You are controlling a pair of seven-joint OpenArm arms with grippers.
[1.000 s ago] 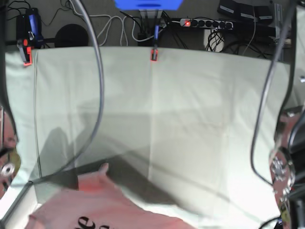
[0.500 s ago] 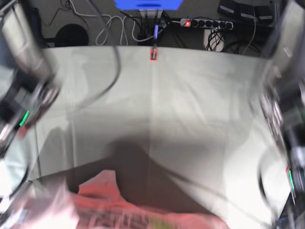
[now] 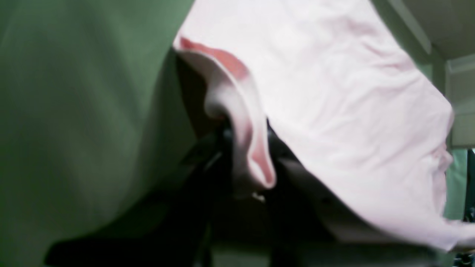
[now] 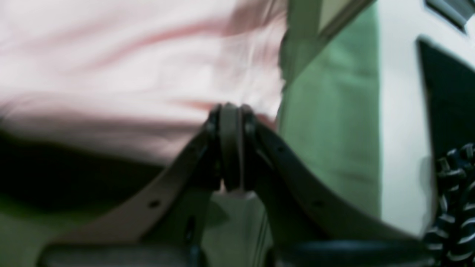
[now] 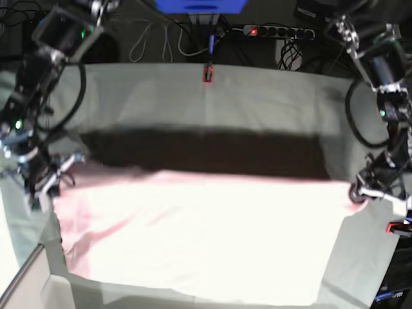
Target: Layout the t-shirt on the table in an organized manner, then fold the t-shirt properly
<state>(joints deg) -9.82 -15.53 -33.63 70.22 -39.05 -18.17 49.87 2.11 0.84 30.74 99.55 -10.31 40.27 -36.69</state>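
So we've got the t-shirt (image 5: 193, 238) stretched out wide between our two arms, hanging over the near half of the table (image 5: 257, 103), plain pink side up, no lettering showing from the base view. Its top edge runs pretty straight from one pincer to the other, and it throws a long dark shadow on the table cloth just beyond that edge. The lower part of the t-shirt spreads toward the near edge of the table, a bit rumpled on the side by our right arm.

Our left pincer (image 5: 358, 191) is pressed together on one top corner of the t-shirt; in the left wrist view a rolled fold of pink fabric (image 3: 248, 148) sits squeezed right between the dark fingers (image 3: 207, 155). Our right pincer (image 5: 40, 183) is at the other top corner, and in the right wrist view its pads (image 4: 231, 144) are clamped tight with the t-shirt's hem caught in them, the pink cloth spreading off to one side.

Beyond the t-shirt, a red clamp (image 5: 207, 73) sits on the far edge of the table, with a power strip (image 5: 270, 30) behind it
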